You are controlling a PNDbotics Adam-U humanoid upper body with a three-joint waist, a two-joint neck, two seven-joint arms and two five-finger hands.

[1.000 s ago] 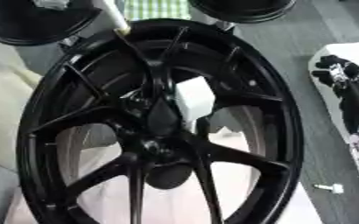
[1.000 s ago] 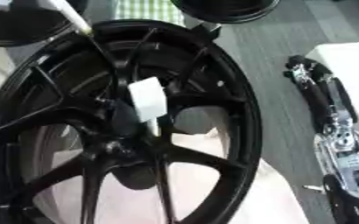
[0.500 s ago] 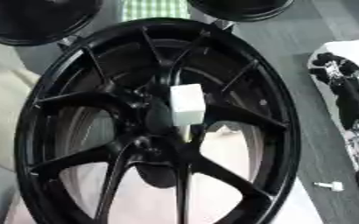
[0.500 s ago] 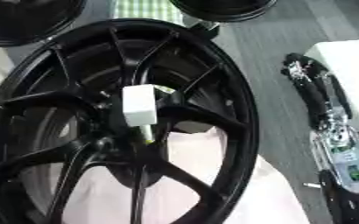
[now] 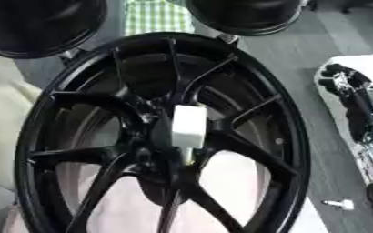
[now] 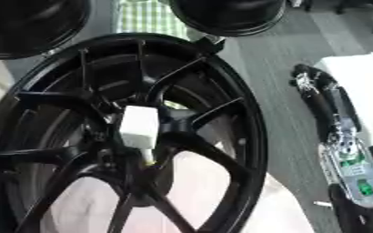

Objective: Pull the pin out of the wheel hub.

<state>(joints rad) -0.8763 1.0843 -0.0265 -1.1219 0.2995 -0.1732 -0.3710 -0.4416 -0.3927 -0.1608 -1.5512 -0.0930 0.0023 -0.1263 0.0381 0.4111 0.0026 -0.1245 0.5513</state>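
Note:
A large black spoked wheel hub [image 5: 245, 141] fills most of both views and lies slightly askew. At its centre stands the pin [image 5: 189, 126], a white block-shaped head with a thin pale stem running down into the hub bore. No hand touches the pin. My right arm shows as a black and silver limb along the right edge, and its dark hand end [image 6: 310, 78] lies beside the rim, apart from the wheel. How its fingers stand is not clear. My left hand shows in neither view.
Two more black wheels [image 5: 38, 22] [image 5: 245, 13] lie at the far edge with a green checked cloth [image 5: 154, 16] between them. A white block [image 6: 357, 73] sits far right. A small white bolt-like piece [image 5: 338, 204] lies on the grey floor.
The whole picture has shifted, so the camera moved. A white rod seen at the wheel's upper left one second ago is out of view. The pin stands in the hub as before.

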